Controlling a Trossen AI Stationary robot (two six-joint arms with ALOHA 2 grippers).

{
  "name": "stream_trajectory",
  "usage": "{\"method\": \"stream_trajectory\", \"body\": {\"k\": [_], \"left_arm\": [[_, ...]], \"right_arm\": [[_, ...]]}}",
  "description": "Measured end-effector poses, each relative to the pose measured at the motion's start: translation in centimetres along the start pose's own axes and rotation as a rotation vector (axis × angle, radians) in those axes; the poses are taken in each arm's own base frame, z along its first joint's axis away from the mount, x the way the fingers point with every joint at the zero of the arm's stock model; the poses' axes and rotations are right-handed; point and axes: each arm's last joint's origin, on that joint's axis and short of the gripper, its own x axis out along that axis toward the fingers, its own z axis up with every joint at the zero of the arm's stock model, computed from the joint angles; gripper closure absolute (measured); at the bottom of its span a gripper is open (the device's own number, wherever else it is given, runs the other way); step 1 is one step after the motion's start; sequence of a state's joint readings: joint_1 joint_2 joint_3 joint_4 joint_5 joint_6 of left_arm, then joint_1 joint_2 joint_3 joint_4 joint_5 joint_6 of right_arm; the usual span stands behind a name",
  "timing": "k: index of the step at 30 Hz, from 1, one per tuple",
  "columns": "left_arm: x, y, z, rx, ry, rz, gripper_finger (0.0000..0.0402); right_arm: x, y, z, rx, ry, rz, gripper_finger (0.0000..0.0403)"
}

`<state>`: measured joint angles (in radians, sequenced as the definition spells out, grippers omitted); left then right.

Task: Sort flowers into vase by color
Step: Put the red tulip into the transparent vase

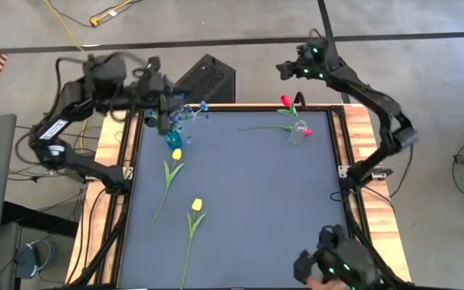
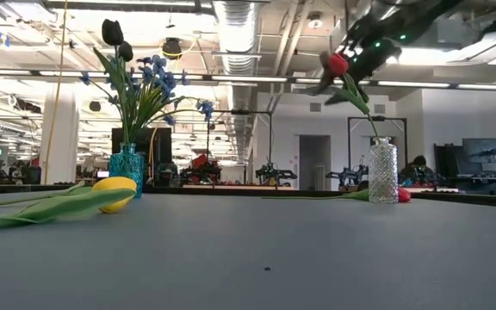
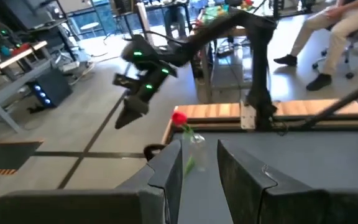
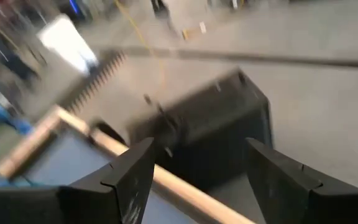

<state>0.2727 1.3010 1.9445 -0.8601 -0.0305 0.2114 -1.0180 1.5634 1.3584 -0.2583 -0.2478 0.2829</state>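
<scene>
Moving with its fingers spread and nothing between them, my right gripper [image 1: 290,71] is high past the far edge of the table [image 1: 248,185], just beyond the clear vase [image 1: 298,133]. The red tulip [image 1: 287,102] is already standing in that vase, leaning toward the gripper. Another red bloom [image 1: 307,131] is lying on the mat beside the vase, its stem stretching toward the middle.

My left gripper [image 1: 165,103] is hanging over the far left corner, its fingers narrowly parted with nothing between them, above the blue vase [image 1: 172,138] that is holding the blue flowers [image 1: 190,113].

Two yellow tulips [image 1: 176,154] [image 1: 196,205] are lying flat on the mat, nearer me, apart from each other. I am reading them as the ones left to sort.
</scene>
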Motion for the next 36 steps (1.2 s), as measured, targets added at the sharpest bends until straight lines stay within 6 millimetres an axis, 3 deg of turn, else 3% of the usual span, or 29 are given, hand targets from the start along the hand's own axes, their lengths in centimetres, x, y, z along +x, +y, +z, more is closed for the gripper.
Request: {"method": "stream_trajectory", "body": {"k": [6, 11, 20, 29, 36], "left_arm": [[-2.7, -1.2, -4.0, -0.028, -0.007, 0.057, 0.0311], [-4.5, -2.4, -7.0, -0.067, -0.111, -0.008, 0.0311], [-6.3, -4.3, -11.6, -0.111, -0.229, -0.109, 0.0311], [-6.0, -5.3, -12.9, -0.119, -0.268, -0.157, 0.0311], [-3.7, -6.6, -13.0, -0.102, -0.196, -0.191, 0.0311]], "right_arm": [[3.4, -1.2, -1.3, -0.117, 0.310, -0.044, 0.0132], [6.2, -1.8, -3.4, -0.171, 0.455, -0.034, 0.0132], [9.2, -0.3, -8.0, -0.386, 0.698, 0.022, 0.0132], [9.1, 1.2, -9.7, -0.562, 0.829, -0.047, 0.0132], [9.1, 0.6, -12.0, -0.605, 0.948, -0.016, 0.0132]]}}
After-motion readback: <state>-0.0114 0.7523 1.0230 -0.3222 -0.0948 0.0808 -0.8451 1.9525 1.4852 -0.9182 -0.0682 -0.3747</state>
